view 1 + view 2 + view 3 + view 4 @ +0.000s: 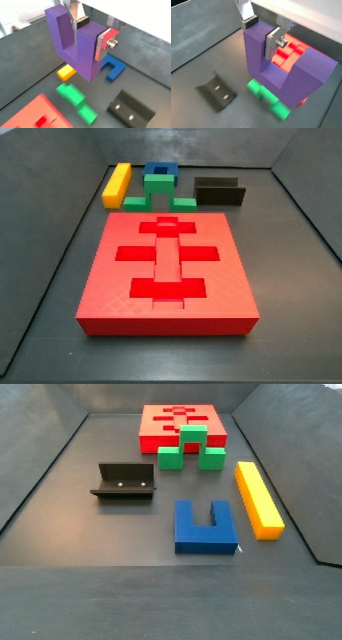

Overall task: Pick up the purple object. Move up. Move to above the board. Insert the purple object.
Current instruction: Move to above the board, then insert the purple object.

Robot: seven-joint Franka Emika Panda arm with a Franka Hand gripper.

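Between the gripper (89,31) fingers, high above the floor: one purple object (77,45), held in both wrist views. The silver plates were closed onto one of its upright prongs, the joining bar hanging downward; neither side view caught gripper or purple piece, both being out of frame.

Items counted:
- board (167,303), red, one, with bright recessed cross cut-outs along its middle.
- green block (191,448), one, resting just beside the board's edge.
- blue block (205,527), U-shaped, one, lying flat.
- yellow bar (257,499), one, just beside the blue block.
- fixture (124,482), dark bracket, one.

Risks noted, as judgement: the grip sat on a single prong, so the piece could pivot or slip under its own weight during travel. A tilted piece would likely catch on a recess edge rather than seat. Descent close to the board's edge might strike the green block. Which cut-out suits the purple shape could not be told from these views.
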